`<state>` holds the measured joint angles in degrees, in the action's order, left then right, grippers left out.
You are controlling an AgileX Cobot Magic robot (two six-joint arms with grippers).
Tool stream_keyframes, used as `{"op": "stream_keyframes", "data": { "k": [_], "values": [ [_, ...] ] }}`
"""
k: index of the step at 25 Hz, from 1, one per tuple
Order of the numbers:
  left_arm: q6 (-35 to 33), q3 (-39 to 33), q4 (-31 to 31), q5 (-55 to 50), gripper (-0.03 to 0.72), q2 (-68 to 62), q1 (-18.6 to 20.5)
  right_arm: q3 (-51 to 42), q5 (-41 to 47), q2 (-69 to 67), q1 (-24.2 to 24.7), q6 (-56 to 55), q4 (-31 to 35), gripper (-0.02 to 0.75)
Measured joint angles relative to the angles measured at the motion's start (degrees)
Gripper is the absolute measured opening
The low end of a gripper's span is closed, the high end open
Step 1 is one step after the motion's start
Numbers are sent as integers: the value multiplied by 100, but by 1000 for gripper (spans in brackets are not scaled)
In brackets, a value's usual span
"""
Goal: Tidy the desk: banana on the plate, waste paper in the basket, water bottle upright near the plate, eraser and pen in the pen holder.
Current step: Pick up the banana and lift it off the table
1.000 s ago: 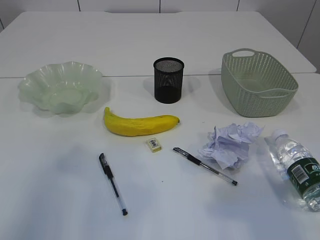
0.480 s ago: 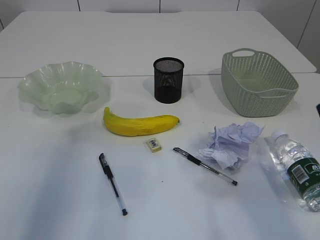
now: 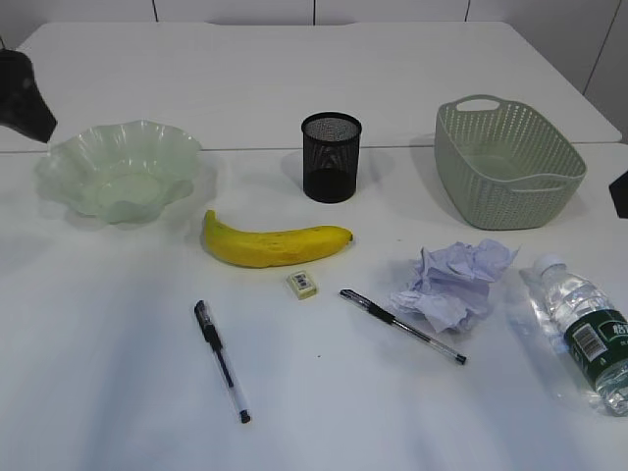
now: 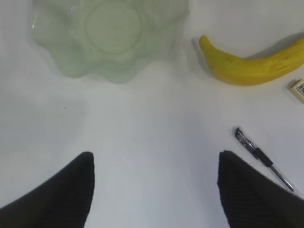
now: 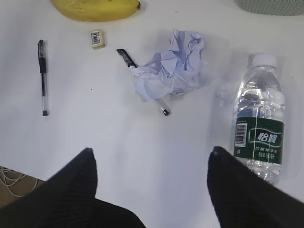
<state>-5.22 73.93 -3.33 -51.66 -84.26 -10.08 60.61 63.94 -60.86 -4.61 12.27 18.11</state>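
Banana [image 3: 275,244] lying beside plate [image 3: 118,169], bottle [image 3: 587,332] on its side, both grippers' fingers [image 4: 66,190] spread, empty

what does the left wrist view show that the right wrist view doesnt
Only the left wrist view shows the pale green wavy-edged plate, empty, and the open left tool above bare table.

Only the right wrist view shows the crumpled waste paper, the water bottle lying on its side, a second pen partly under the paper, the basket's edge, and the open right tool.

Both show the banana, the eraser and the left-hand pen.
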Motion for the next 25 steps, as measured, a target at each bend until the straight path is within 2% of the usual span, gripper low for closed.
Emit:
{"op": "stream_keyframes", "data": {
  "k": [4, 11, 16, 25],
  "values": [
    [-557, 214, 211, 393, 580, -356, -405, 0, -2, 0, 0, 38, 0, 536],
    [-1246, 629, 1062, 955, 554, -1185, -1005, 2, -2, 0, 0, 51, 76, 536],
    [-1621, 945, 1120, 1071, 515, -1843, -1286, 2, 122, 0, 0, 55, 242, 536],
    [-2577, 1165, 970, 1006, 508, -2525, -1653, 2, 227, 0, 0, 64, 255, 536]
  ]
}}
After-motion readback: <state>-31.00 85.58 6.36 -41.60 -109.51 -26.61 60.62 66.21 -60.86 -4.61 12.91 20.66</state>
